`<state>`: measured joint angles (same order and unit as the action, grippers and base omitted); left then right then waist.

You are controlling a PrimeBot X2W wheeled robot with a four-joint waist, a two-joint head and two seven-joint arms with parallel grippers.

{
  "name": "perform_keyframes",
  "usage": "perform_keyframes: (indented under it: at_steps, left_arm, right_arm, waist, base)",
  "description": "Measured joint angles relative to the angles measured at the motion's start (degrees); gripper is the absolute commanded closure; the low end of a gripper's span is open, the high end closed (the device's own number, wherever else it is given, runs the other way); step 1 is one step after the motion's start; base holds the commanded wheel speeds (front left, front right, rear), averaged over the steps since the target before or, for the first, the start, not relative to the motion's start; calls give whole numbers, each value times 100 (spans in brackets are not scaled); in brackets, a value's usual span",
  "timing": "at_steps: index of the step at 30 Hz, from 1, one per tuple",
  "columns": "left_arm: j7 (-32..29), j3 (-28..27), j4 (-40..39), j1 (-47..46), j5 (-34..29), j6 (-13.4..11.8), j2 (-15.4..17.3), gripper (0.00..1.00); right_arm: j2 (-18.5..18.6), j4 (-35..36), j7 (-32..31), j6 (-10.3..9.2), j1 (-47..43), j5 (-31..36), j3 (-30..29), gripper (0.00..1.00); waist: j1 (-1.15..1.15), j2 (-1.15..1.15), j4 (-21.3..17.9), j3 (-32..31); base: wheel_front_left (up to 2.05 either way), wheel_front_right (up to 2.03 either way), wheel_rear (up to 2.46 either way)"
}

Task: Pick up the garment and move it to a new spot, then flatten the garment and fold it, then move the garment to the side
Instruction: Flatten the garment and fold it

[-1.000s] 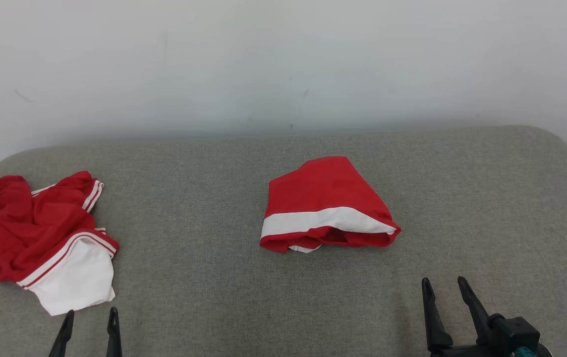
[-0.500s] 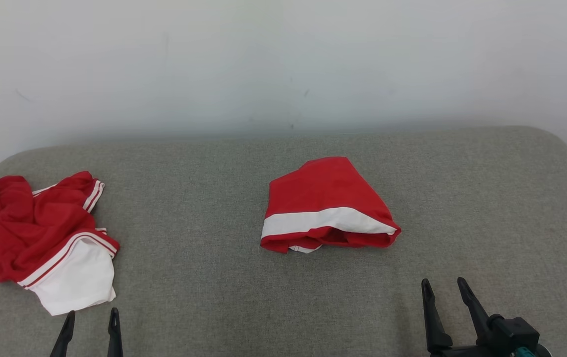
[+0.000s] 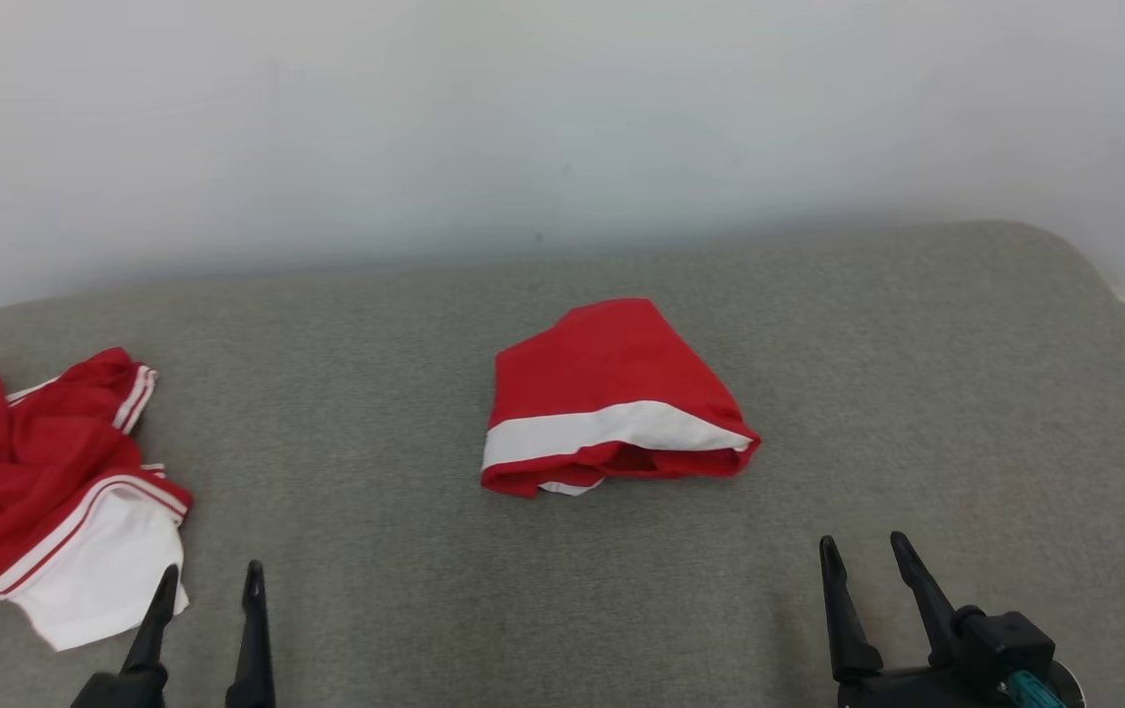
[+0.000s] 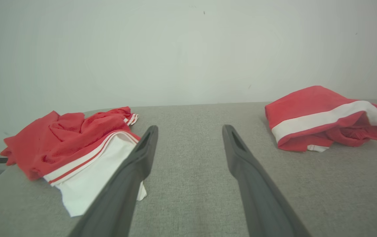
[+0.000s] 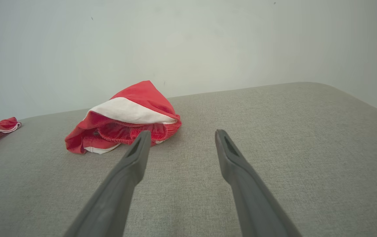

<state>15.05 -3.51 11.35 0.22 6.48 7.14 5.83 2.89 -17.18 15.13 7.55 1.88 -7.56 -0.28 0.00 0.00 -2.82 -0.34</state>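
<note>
The middle garment [image 3: 602, 379] is red with a white band, the cushion [image 3: 917, 393] plain grey.

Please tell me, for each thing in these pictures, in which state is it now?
middle garment: loosely bunched up, lying on the grey cushion, not held.
crumpled garment: bunched up, not folded, not held.
left pincer: open, empty.
right pincer: open, empty.
</note>
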Motion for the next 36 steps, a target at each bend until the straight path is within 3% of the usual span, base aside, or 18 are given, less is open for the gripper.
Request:
perform_keyframes:
  at_steps: [16, 30, 31, 32, 33, 34, 36]
  left_arm:
    - [0, 1195, 1369, -1870, 547, 41, 472, 0]
    - [0, 2000, 2469, -2670, 1033, 41, 823, 0]
    - [0, 2008, 2540, -2730, 1054, 42, 840, 52]
    - [0, 1976, 2615, -2788, 1115, 42, 843, 52]
    - [0, 1948, 2677, -2846, 1126, 42, 854, 82]
    - [0, 1952, 2717, -2902, 1115, 42, 868, 100]
    - [0, 1938, 2776, -2976, 1107, 42, 855, 100]
  right_arm:
    - [4, 148, 0, 0, 545, -263, 21, 0]
    - [3, 182, 0, 0, 773, -499, 104, 0]
    - [4, 181, 0, 0, 782, -511, 109, 0]
    - [4, 182, 0, 0, 789, -512, 113, 0]
    - [4, 185, 0, 0, 793, -512, 112, 0]
    - [3, 187, 0, 0, 793, -512, 115, 0]
    - [3, 186, 0, 0, 779, -509, 75, 0]
  waist:
    - [1, 0, -892, 891]
    - [1, 1, -1517, 1605]
    - [1, 1, -1553, 1636]
    - [1, 1, -1586, 1665]
    - [0, 0, -1614, 1688]
    - [0, 1, -1639, 1706]
    - [0, 1, -1664, 1710]
  base:
    - [0, 0, 0]
    - [0, 0, 0]
    - [0, 0, 0]
    - [0, 0, 0]
    - [0, 0, 0]
    - [0, 0, 0]
    - [0, 0, 0]
